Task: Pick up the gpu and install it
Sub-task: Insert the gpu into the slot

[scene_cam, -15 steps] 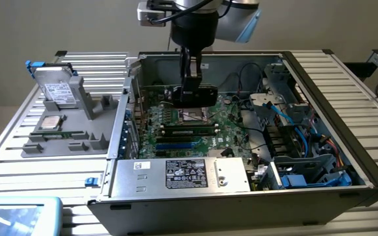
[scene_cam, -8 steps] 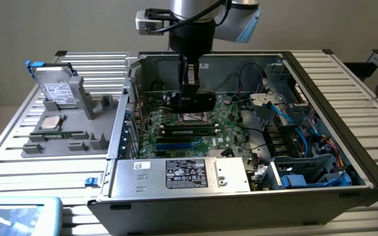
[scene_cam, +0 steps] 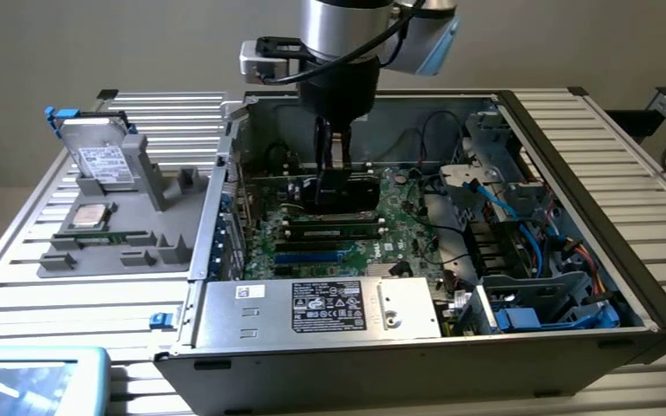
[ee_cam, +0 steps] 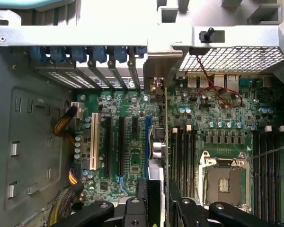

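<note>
gpu held on edge in the pincer, lined up with the board's long slots

the pincer (scene_cam: 336,165) is closed on the gpu (scene_cam: 352,192), low inside the open computer case (scene_cam: 426,381). the gpu hangs straight below the fingers, gripped across its two flat faces. in the wrist view the gpu (ee_cam: 166,118) shows edge-on, a thin line running forward from between the fingers toward the slot covers (ee_cam: 109,71) on the case's rear wall. its long axis therefore lies along the same line as the long slots on the motherboard (ee_cam: 132,161). the blue slot (ee_cam: 146,137) lies just beside the gpu's edge, on the side away from the memory slots (ee_cam: 184,151) and the empty processor socket (ee_cam: 225,179). whether the gpu's lower edge touches the board i cannot tell. the gpu is small and flat, with a green board on one face and a black cooler block with a silvery round part on the other
</note>
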### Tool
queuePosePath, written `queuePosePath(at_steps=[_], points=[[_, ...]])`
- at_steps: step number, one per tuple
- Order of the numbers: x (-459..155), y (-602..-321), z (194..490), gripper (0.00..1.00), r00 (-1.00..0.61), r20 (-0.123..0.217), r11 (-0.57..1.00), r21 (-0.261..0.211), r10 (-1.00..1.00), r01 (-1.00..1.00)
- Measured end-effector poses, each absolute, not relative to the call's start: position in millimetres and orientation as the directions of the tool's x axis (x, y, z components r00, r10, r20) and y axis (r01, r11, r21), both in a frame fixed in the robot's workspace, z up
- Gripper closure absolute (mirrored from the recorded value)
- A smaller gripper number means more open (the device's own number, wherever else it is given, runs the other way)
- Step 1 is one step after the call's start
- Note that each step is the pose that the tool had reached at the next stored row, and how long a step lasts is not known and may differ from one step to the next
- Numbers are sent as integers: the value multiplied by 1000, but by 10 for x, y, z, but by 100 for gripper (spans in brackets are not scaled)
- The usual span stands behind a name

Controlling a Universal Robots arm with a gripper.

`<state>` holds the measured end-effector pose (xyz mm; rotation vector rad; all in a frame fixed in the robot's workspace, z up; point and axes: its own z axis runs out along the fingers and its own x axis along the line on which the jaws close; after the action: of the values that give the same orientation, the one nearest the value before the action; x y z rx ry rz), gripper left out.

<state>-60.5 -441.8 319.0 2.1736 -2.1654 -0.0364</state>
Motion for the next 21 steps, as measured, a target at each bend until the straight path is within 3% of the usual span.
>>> queuePosePath(at_steps=[21], points=[[-609, -4533, 2918, 72, 5, 33, -3, 69, -999, -998]])
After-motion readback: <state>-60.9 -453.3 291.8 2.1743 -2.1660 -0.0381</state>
